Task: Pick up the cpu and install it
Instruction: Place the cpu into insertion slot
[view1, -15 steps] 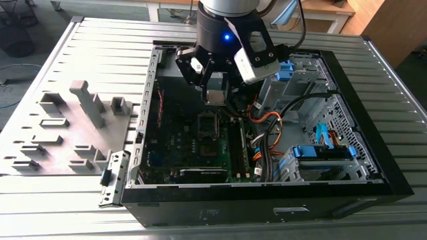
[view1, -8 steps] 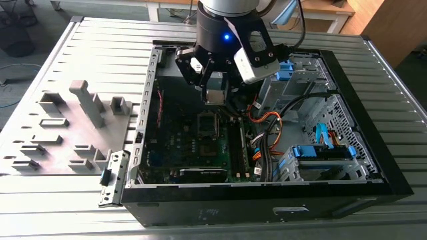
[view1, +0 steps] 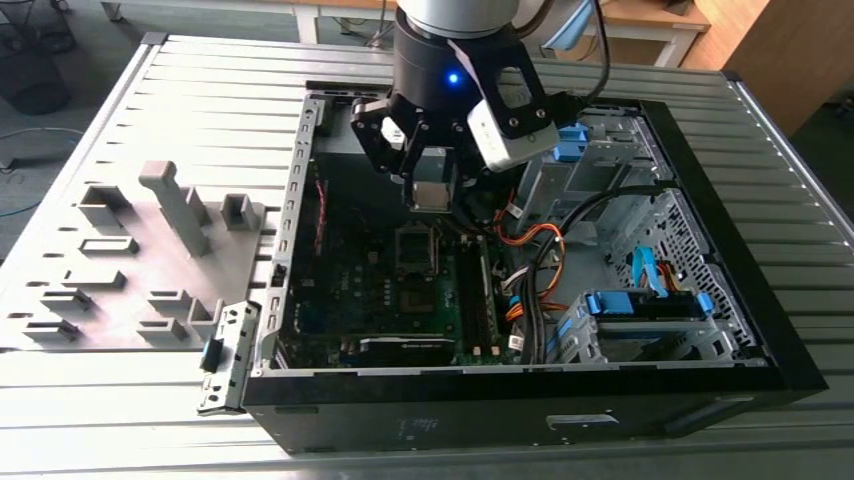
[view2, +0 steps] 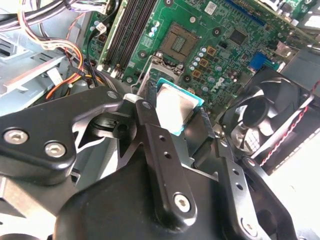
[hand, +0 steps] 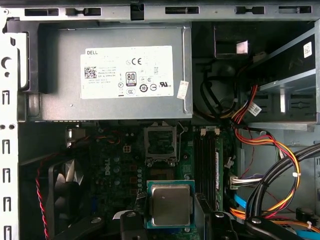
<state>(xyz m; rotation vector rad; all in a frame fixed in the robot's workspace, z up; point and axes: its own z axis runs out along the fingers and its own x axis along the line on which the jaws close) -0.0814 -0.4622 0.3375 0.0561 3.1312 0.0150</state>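
Observation:
My gripper (view1: 430, 188) hangs over the open computer case, shut on the cpu (view1: 430, 194), a small flat square chip with a silvery top. In the first wrist view the cpu (hand: 170, 205) sits level between the two dark fingers (hand: 201, 210), green edge showing around the metal lid. The empty socket (hand: 160, 145) with its frame lies on the motherboard just beyond the chip, below it. In the second wrist view the cpu (view2: 177, 111) is pinched at two opposite edges and the socket (view2: 178, 42) lies further ahead. In the exterior view the socket (view1: 416, 248) is right under the gripper.
A grey power-supply box (hand: 115, 70) stands beyond the socket. Memory slots (hand: 207, 160) and orange and black cables (hand: 270, 150) run on one side, a black fan (hand: 65, 190) on the other. A grey fixture tray (view1: 134, 260) lies at the exterior view's left of the case (view1: 534, 385).

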